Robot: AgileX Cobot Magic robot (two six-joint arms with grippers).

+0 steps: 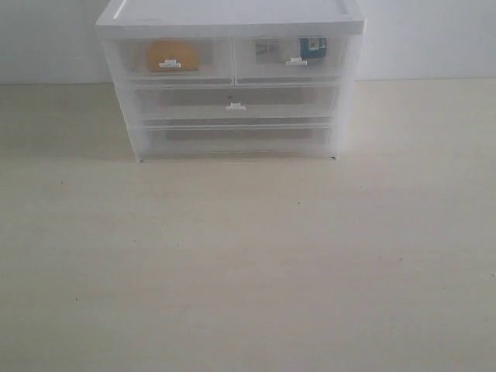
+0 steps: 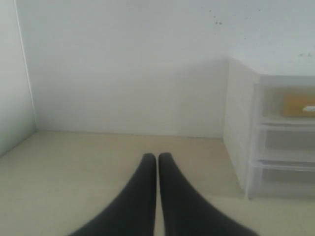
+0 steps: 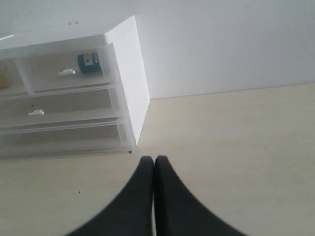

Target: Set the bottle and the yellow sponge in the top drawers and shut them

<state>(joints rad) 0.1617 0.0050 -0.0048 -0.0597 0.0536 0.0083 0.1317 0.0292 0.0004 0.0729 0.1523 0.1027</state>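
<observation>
Two top drawers (image 1: 213,62) sit shut, fronts flush with the cabinet (image 1: 232,12). We see the yellow sponge (image 1: 172,56) through the translucent front of the one on the left of the exterior view. The bottle (image 1: 312,47) is inside the other, just behind its tab handle (image 1: 295,61). Below them the full-width drawers (image 1: 194,99) are shut too. Our left gripper (image 2: 157,158) has fingers pressed together, holding nothing, over the table (image 1: 248,271) off one side of the cabinet. Our right gripper (image 3: 154,160) is the same: clenched, empty, near the opposite side.
</observation>
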